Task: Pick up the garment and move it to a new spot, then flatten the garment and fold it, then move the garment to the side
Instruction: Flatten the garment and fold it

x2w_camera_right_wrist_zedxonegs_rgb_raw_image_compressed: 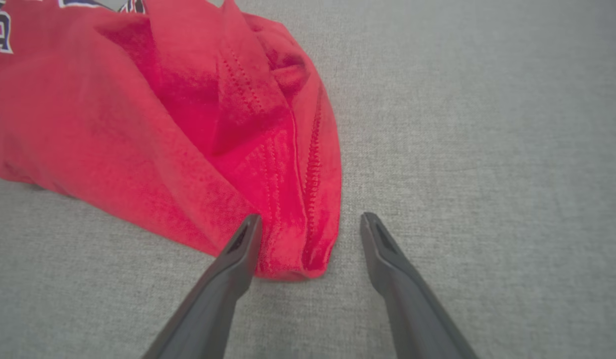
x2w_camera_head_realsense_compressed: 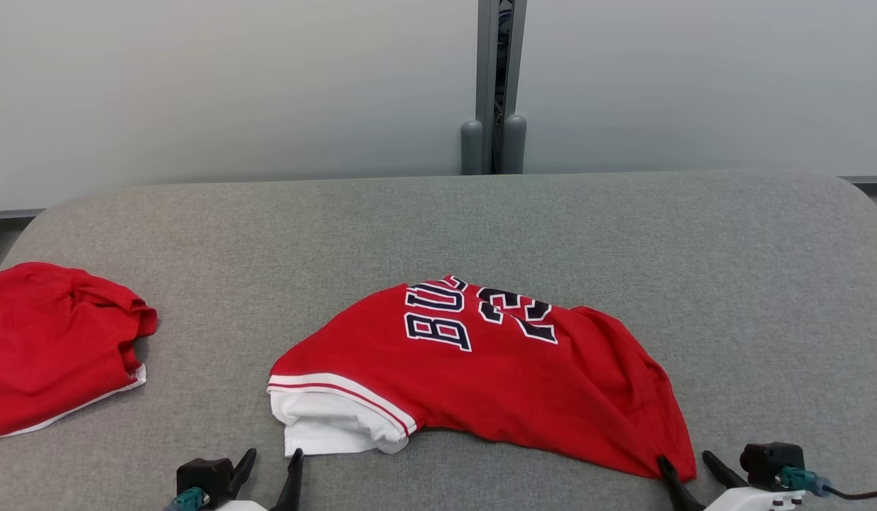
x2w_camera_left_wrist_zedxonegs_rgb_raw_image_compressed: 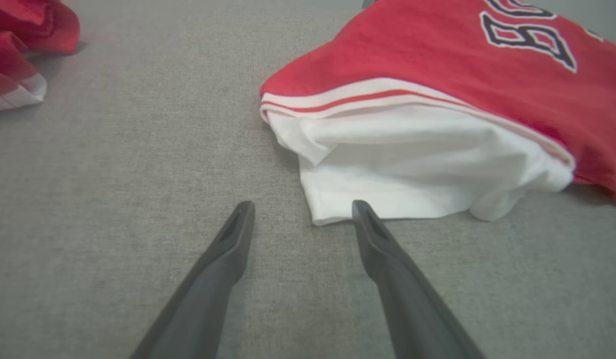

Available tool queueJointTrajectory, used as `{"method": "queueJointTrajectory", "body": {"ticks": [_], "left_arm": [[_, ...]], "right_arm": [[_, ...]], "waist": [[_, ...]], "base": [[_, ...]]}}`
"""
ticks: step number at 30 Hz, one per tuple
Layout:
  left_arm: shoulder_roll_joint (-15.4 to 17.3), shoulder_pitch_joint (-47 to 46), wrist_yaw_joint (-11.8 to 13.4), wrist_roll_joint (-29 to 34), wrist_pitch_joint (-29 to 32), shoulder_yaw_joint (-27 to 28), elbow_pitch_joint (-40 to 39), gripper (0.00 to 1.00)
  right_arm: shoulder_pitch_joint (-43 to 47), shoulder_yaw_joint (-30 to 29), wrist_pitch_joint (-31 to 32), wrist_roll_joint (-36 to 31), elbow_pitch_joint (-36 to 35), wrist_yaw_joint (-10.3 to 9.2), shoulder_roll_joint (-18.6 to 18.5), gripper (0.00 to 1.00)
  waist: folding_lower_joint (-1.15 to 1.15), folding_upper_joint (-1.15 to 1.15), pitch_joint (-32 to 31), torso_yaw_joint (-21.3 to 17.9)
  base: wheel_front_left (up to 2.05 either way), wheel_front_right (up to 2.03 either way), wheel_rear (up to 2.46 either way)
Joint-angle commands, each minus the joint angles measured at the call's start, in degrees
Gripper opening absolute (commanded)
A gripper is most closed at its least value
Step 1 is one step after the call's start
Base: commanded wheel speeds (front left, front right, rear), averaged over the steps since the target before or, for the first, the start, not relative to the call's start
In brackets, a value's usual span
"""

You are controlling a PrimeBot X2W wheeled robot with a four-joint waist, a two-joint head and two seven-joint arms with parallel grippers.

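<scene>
A grey cloth-covered worktop point(x2w_camera_head_realsense_compressed: 481, 227) with rounded far corners stands before a pale wall, which is split by a grey post point(x2w_camera_head_realsense_compressed: 494, 85). The garment point(x2w_camera_head_realsense_compressed: 524, 383), a red jersey with dark, white-edged lettering, lies loosely folded at the near middle of the worktop. At its left end a white layer point(x2w_camera_head_realsense_compressed: 332, 426) pokes out from under a red-and-white striped band.

The left claw point(x2w_camera_head_realsense_compressed: 274, 455) sits just before that white corner, its fingers spread wide with nothing between them but bare worktop. The left wrist view brings out what the head view blurs. The white layer point(x2w_camera_left_wrist_zedxonegs_rgb_raw_image_compressed: 412, 169) is doubled over on itself, and one fingertip point(x2w_camera_left_wrist_zedxonegs_rgb_raw_image_compressed: 360, 209) reaches its near hem. Whether it touches the hem cannot be told.

The right claw point(x2w_camera_head_realsense_compressed: 685, 460) is at the garment's near right corner, its fingers equally wide apart and gripping nothing. In the right wrist view the corner point(x2w_camera_right_wrist_zedxonegs_rgb_raw_image_compressed: 298, 199) shows as stitched, bunched folds lying between the two fingers, close against one finger point(x2w_camera_right_wrist_zedxonegs_rgb_raw_image_compressed: 248, 234) and apart from the other.

Well off to the left, at the worktop's edge, lies a second red garment point(x2w_camera_head_realsense_compressed: 48, 341) with a thin white hem.
</scene>
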Motion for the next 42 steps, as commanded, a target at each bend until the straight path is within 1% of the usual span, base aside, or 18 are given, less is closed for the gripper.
{"method": "queueJointTrajectory", "body": {"ticks": [1,11,12,13,14,15,16,20,23,25,26,27,28,29,32,37,39,42], "left_arm": [[0.3,-1.4,-0.3,-0.2,-0.5,-0.3,1.0,1.0],[-0.2,-5.7,-0.4,-5.7,-1.3,-5.4,8.3,1.0],[0.1,-6.1,-0.4,-5.5,-1.3,-5.9,9.1,1.0],[0.3,-6.5,-0.4,-5.7,-1.3,-6.1,9.8,0.91],[0.1,-6.6,-0.4,-6.5,-1.3,-6.6,10.5,0.04],[0.0,-6.8,-0.4,-6.7,-1.3,-7.1,11.1,0.0],[0.2,-7.1,-0.4,-6.9,-1.3,-7.4,11.5,0.0],[0.6,-7.9,-0.4,-7.9,-1.3,-8.4,11.8,0.0],[1.0,-8.2,-0.4,-7.9,-1.4,-8.3,10.0,0.0],[1.7,-7.7,-0.4,-7.5,-1.4,-7.4,7.3,0.0],[2.5,-6.5,-0.4,-6.9,-1.4,-6.3,3.6,0.0],[2.5,-6.5,-0.4,-6.9,-1.4,-6.3,3.6,0.0],[3.4,-5.4,-0.4,-5.8,-1.4,-5.3,-0.7,0.0],[3.4,-5.4,-0.4,-5.8,-1.4,-5.3,-0.7,0.0],[5.2,-4.2,-0.1,-3.8,-1.4,-4.3,-7.7,0.0],[7.8,-4.6,0.7,-0.8,-1.4,-4.4,-17.5,0.0],[8.2,-6.3,0.5,-1.0,-0.6,-4.6,-21.1,0.0],[10.7,-9.5,0.3,-0.3,2.4,-5.6,-24.4,0.0]], "right_arm": [[-1.1,0.5,-0.7,0.4,1.4,-0.02,-0.1,1.0],[-5.6,3.8,-3.7,1.4,9.4,-0.02,0.4,1.0],[-6.0,4.1,-4.0,1.5,9.9,-0.02,0.5,1.0],[-6.2,4.5,-4.1,1.8,10.5,-0.02,0.5,1.0],[-6.5,4.8,-4.1,1.8,11.0,-0.02,0.6,0.35],[-6.8,5.1,-4.5,1.9,11.5,-0.01,0.6,0.14],[-7.0,5.5,-4.3,2.2,12.0,-0.01,0.7,0.0],[-7.9,6.4,-5.3,2.9,13.4,-0.02,0.4,0.0],[-8.7,7.0,-6.5,3.8,13.2,-0.02,0.4,0.0],[-9.1,7.2,-7.3,5.1,12.2,-0.02,0.2,0.0],[-9.1,7.6,-7.8,7.0,10.3,-0.02,-0.3,0.0],[-9.1,7.6,-7.8,7.0,10.3,-0.02,-0.3,0.0],[-8.4,8.2,-8.0,9.5,7.6,-0.02,-1.1,0.0],[-8.4,8.2,-8.0,9.5,7.6,-0.02,-1.1,0.0],[-7.5,9.4,-7.0,13.2,2.5,-0.02,-3.4,0.0],[-8.1,11.0,-3.0,17.4,-7.0,-0.02,-7.5,0.0],[-9.3,11.3,-0.8,19.1,-10.5,-0.01,-8.7,0.0],[-12.3,12.2,3.0,20.6,-13.6,-0.02,-10.6,0.0]], "waist": [[0.0,0.0,0.0,0.1],[0.0,0.0,0.2,-0.1],[0.0,0.0,0.2,-0.2],[0.0,0.0,0.2,-0.3],[0.0,0.0,0.3,-0.3],[0.0,0.0,0.3,-0.4],[0.0,0.0,0.4,-0.4],[0.0,0.0,0.6,-0.1],[0.0,0.0,0.6,0.1],[0.0,0.0,0.5,0.1],[0.0,0.0,0.3,0.2],[0.0,0.0,0.3,0.2],[0.0,0.0,0.1,0.3],[0.0,0.0,0.1,0.3],[0.0,0.0,-0.1,0.4],[0.0,0.0,0.0,0.3],[0.0,0.0,0.4,0.2],[0.0,0.0,1.6,-0.2]], "base": [[0.0,0.0,0.0],[0.0,0.0,0.0],[0.0,0.0,0.0],[0.0,0.0,0.0],[0.0,0.0,0.0],[0.0,0.0,0.0],[0.0,0.0,0.0],[0.0,0.0,0.0],[0.0,0.0,0.0],[0.0,0.0,0.0],[0.0,0.0,0.0],[0.0,0.0,0.0],[0.0,0.0,0.0],[0.0,0.0,0.0],[0.0,0.0,0.0],[0.0,0.0,0.0],[0.0,0.0,0.0],[0.0,0.0,0.0]]}}
